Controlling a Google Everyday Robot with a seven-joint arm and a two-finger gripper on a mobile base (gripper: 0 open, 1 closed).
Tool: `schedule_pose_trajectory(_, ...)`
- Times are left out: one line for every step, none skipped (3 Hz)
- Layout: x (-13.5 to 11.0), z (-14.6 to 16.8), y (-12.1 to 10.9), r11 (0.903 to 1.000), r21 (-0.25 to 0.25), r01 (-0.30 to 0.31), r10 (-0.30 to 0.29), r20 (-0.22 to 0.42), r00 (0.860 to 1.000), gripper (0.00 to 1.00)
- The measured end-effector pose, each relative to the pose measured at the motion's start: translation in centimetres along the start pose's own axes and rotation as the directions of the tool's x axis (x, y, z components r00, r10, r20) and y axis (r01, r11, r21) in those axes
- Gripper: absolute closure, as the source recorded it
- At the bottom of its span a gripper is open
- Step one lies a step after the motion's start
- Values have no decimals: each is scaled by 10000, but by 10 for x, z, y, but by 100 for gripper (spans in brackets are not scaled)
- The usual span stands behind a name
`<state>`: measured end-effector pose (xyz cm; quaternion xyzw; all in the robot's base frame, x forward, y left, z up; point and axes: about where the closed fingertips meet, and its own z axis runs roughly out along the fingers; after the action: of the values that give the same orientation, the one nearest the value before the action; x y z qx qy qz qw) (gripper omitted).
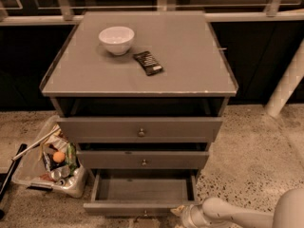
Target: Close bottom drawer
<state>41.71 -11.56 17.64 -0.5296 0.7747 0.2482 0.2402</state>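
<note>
A white bowl point(116, 39) and a dark packet point(147, 62) sit on the grey table point(190, 56). A clear bin of clutter point(47, 170) stands at lower left. The bottom drawer point(142, 190) is pulled out at bottom centre. The claw point(183, 216) is just by the right end of the drawer's front, and it is wide open. The speckled floor point(251, 151) surrounds them.

The grey cabinet top point(190, 56) carries a white bowl point(116, 39) at its far left and a dark wrapped bar point(148, 62) just right of it, slightly nearer. The gripper point(183, 214) sits low over the speckled floor point(247, 146), near right.
</note>
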Motion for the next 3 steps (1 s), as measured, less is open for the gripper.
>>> schedule_pose_trajectory(-8, 10, -12, 9999, -52, 135, -134, 131, 9998, 13)
schedule_pose_trajectory(-24, 30, -50, 9992, 83, 397, -400, 438, 9982, 36)
schedule_pose_trajectory(-32, 38, -84, 9982, 418, 420, -445, 593, 9972, 59)
